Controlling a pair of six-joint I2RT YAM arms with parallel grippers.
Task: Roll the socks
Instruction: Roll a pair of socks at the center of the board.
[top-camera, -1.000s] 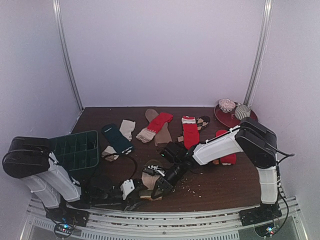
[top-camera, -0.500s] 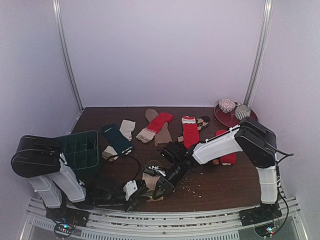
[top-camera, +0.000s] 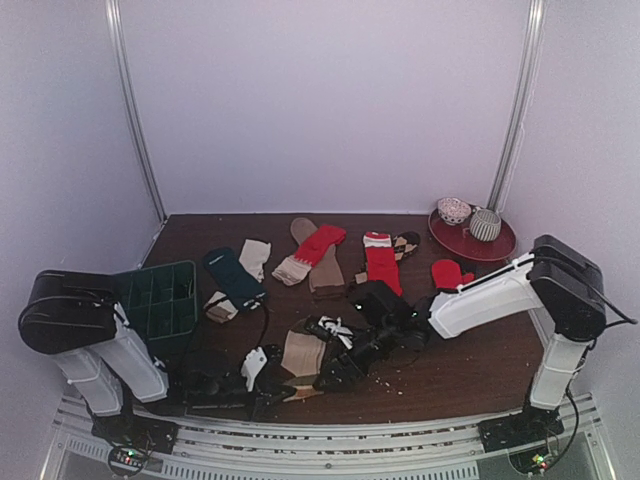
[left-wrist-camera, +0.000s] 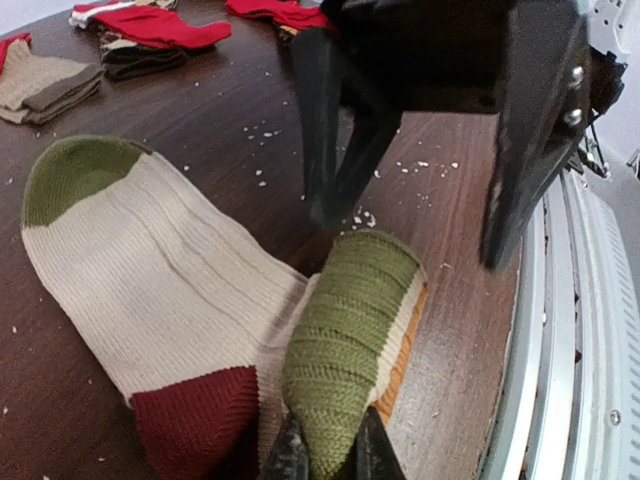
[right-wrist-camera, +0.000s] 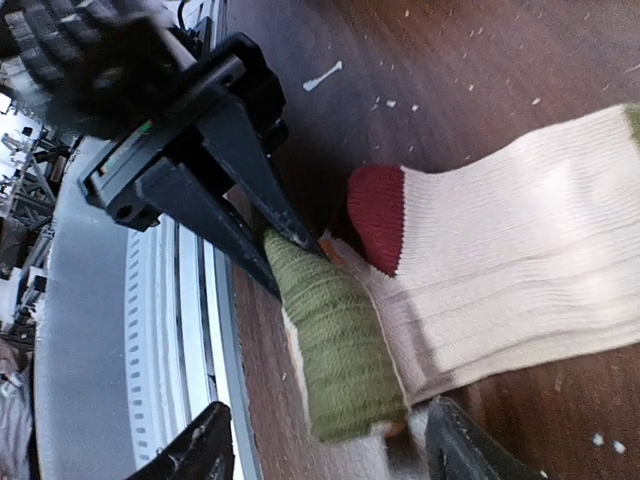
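In the top view, the cream sock (top-camera: 300, 352) lies flat on the table (top-camera: 450, 370) near the front edge, between the two arms. The left gripper (top-camera: 262, 380) is at its near end and the right gripper (top-camera: 335, 368) is just beside it. From here I cannot tell how the jaws stand. The other socks (top-camera: 322, 245) lie loose further back, a green tray (top-camera: 155, 300) stands at the left, and a red plate (top-camera: 470, 248) sits in the far right corner. In the left wrist view, the left gripper pinches the green cuff (left-wrist-camera: 350, 320), which is turned over into a first thick fold on the sock, next to the red heel (left-wrist-camera: 195, 415). The green toe (left-wrist-camera: 70, 175) points away. The black fingers (left-wrist-camera: 330, 130) of the right gripper hang spread wide just behind the cuff and hold nothing. In the right wrist view, these fingers stand apart on both sides of the fold, and as far as I can see they do not touch it. I judge the sock to be light, soft and a little springy, so the fold will probably open if it is released. The knit does not look slippery. The best hold seems to be across the thick rolled cuff, because the thin flat part would only wrinkle.
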